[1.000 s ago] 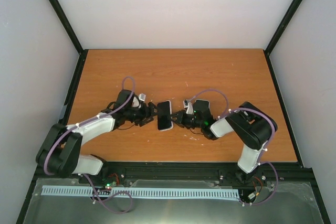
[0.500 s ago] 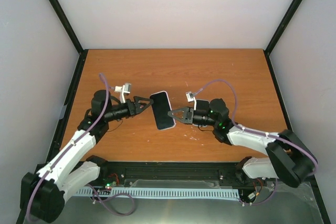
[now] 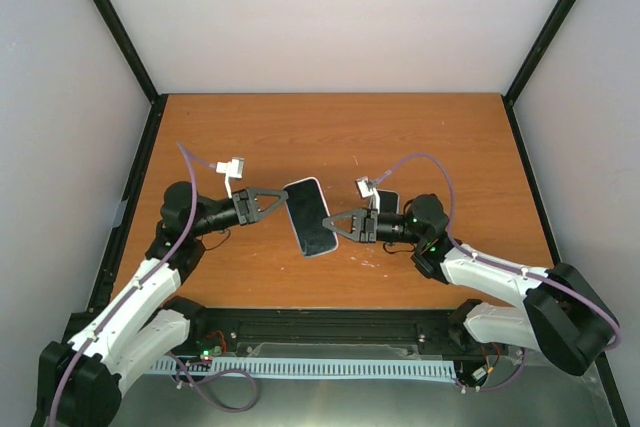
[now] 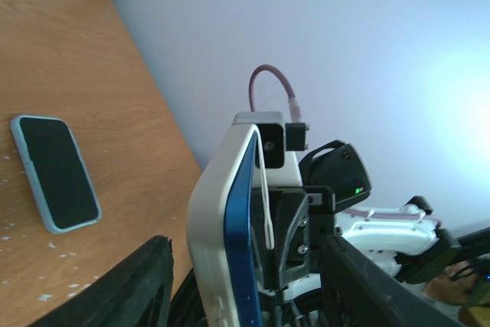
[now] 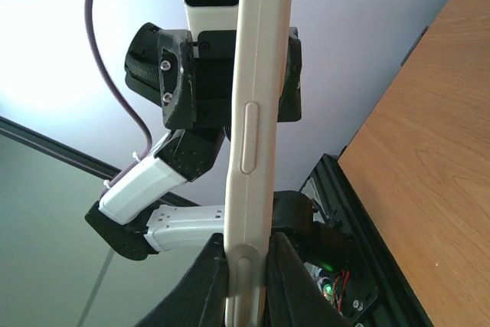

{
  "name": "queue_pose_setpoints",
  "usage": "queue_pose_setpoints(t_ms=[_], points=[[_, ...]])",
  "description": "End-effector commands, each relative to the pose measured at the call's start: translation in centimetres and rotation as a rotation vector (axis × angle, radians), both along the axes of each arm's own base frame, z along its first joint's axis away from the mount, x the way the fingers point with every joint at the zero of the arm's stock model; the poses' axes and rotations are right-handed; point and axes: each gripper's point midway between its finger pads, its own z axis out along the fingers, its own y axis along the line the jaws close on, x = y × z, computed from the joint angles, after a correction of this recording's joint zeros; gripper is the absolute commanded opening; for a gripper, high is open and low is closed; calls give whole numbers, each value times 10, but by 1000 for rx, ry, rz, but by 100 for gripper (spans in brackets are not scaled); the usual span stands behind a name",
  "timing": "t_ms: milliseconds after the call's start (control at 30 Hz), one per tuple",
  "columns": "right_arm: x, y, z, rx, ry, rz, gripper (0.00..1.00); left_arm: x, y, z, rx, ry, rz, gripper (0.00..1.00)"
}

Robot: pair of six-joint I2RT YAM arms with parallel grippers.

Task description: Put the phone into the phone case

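From above, the right arm [image 3: 480, 269] hides most of the phone on the table behind its wrist.

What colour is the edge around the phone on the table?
Pale blue phone case, best seen in the left wrist view.

Left arm [image 3: 140, 287] and right arm [image 3: 490, 272] reach inward, tools facing.
Left tool [image 3: 278, 197] spread wide, fingers [image 4: 145, 289] straddling the white-rimmed phone [image 3: 310, 217]; right tool [image 3: 338, 224] pinched onto its opposite edge.

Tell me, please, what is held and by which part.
The white-cased phone: right gripper pinches one long edge; the open left gripper only straddles the opposite edge.
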Motion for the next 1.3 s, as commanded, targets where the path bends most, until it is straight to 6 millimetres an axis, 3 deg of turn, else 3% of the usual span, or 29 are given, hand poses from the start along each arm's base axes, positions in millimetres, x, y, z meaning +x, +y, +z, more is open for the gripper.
queue_pose_setpoints(t_ms=[0, 233, 600, 800, 900, 933, 967, 1100, 1200, 1267], points=[[-8, 1, 20, 75, -52, 25, 3, -2, -1, 14, -35, -44, -16, 47], [-10, 3, 17, 84, -42, 30, 4, 3, 0, 5, -20, -10, 4, 19], [-4, 4, 1, 44, -4, 4, 14, 14, 1, -7, 67, 61, 39, 0], [-2, 7, 1, 56, 19, 9, 8, 14, 0, -2, 93, 57, 35, 3], [-2, 7, 4, 79, 27, 13, 6, 11, 0, 2, 81, 51, 23, 24], [-3, 7, 5, 85, 27, 16, 6, 10, 0, 2, 78, 46, 20, 26], [-2, 7, 6, 87, 27, 16, 6, 10, 0, 2, 77, 46, 18, 25], [0, 8, 1, 76, 36, 11, 11, 14, -1, -6, 93, 74, 19, 2], [3, 9, -5, 59, 48, -2, 17, 18, -3, -13, 117, 102, 16, 0], [5, 10, -6, 57, 54, -9, 14, 19, -3, -16, 121, 112, 13, 0]])
